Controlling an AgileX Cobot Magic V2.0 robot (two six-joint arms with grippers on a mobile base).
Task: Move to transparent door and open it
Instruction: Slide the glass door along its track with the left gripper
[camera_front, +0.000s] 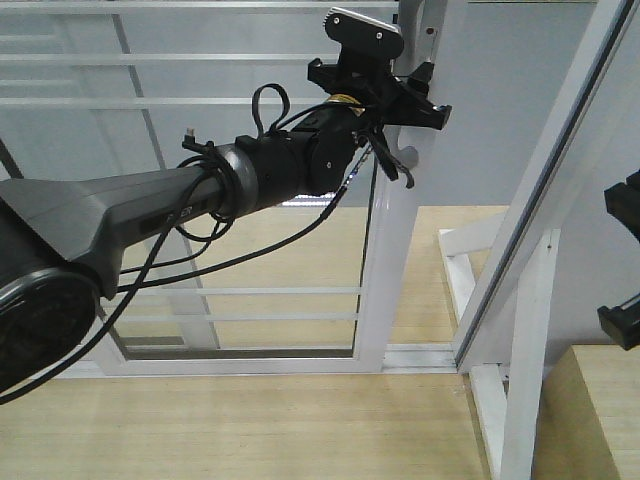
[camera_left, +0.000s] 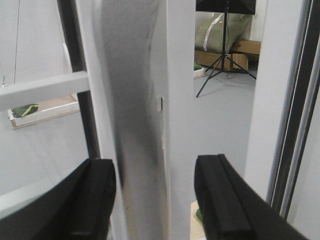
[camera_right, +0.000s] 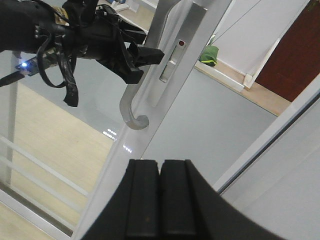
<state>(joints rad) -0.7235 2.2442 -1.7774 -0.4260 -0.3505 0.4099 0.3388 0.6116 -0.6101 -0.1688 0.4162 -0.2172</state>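
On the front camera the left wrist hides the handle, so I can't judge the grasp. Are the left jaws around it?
Observer: Left wrist view: the left gripper is open, with one jaw on each side of the grey handle. I cannot tell whether they touch it.
Operator: Is the right gripper holding anything? I only see its edge.
Observer: Right wrist view: the right gripper is shut and empty.
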